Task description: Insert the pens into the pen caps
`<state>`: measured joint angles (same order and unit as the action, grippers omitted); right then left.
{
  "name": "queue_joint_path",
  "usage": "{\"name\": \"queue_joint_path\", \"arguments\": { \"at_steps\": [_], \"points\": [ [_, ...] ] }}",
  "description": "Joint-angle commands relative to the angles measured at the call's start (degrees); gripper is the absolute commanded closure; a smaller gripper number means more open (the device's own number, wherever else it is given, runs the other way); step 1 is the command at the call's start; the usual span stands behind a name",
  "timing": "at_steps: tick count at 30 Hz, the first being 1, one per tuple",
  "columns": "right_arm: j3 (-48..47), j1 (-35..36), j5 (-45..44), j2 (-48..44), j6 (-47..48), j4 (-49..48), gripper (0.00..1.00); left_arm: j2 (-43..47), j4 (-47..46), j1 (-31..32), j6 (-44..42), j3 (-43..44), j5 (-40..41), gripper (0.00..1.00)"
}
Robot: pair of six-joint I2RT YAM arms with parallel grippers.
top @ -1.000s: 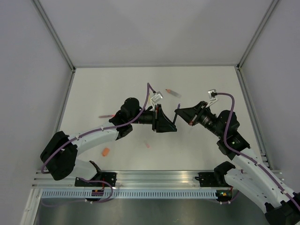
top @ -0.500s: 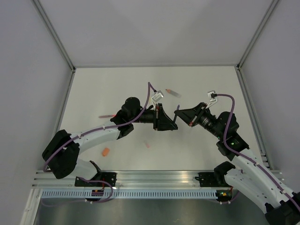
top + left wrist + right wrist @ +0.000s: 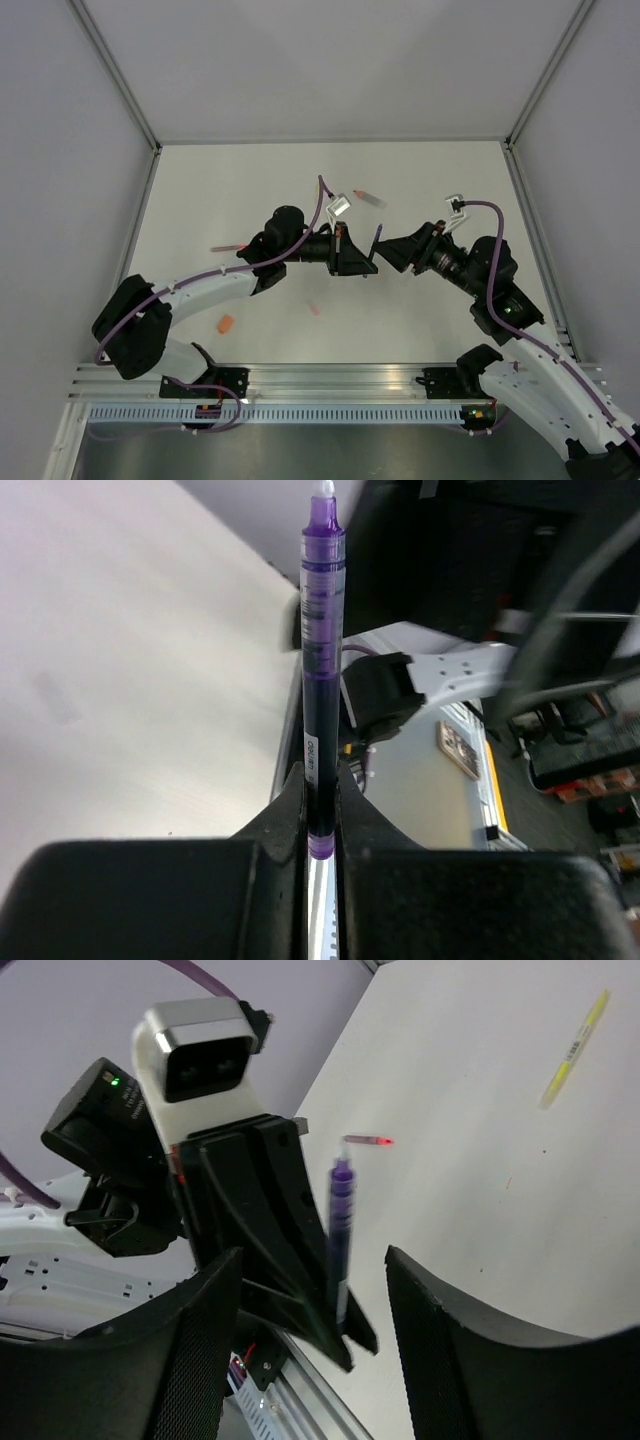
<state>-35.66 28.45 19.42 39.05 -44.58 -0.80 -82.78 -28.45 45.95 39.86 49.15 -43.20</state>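
Centre of the overhead view: the left gripper [image 3: 364,264] is clamped on the lower barrel of the purple pen [image 3: 322,670], whose pale tip points away uncapped. The right gripper [image 3: 388,250] faces it, opened wide and holding nothing. The pink cap [image 3: 314,309] and orange cap [image 3: 225,324] lie on the table [image 3: 450,180] toward the lower left, well apart from both grippers. The step appears to be a hand-over or regrasp, with the right gripper having just let go of the pen and its open jaws backing away while the left keeps hold.
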Motion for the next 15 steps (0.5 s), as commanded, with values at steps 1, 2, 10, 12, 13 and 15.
{"name": "queue_joint_path", "arguments": {
  "at_steps": [1, 2, 10, 12, 13, 15],
  "points": [
    [-6.35, 0.03, 0.53, -4.40, 5.36, 9.83, 0.32, 3.49, 9.43, -1.47, -5.23, 2.27, 7.14, 0.98],
    [-7.05, 0.12, 0.27, -5.38, 5.99, 11.33, 0.32, 4.03, 9.98, -2.09, -4.97, 1.92, 7.60, 0.98],
    [-7.76, 0.03, -8.95, -7.15, 15.30, 25.39, 0.29, 16.76, 19.46, -12.46, -6.08, -1.42, 17.68, 0.98],
    [-8.11, 0.12, -11.68, -5.91, 18.20, 28.04, 0.30, 21.60, 24.65, -12.47, -8.55, -1.86, 22.81, 0.98],
    [-8.28, 0.12, -12.38, -4.26, 19.08, 28.65, 0.30, 23.18, 25.54, -12.47, -9.87, -3.34, 26.20, 0.98],
    [-8.99, 0.12, -17.19, -2.49, 19.79, 30.23, 0.30, 28.08, 25.64, -12.47, -10.06, -5.98, 29.21, 0.98]
  ]
}}
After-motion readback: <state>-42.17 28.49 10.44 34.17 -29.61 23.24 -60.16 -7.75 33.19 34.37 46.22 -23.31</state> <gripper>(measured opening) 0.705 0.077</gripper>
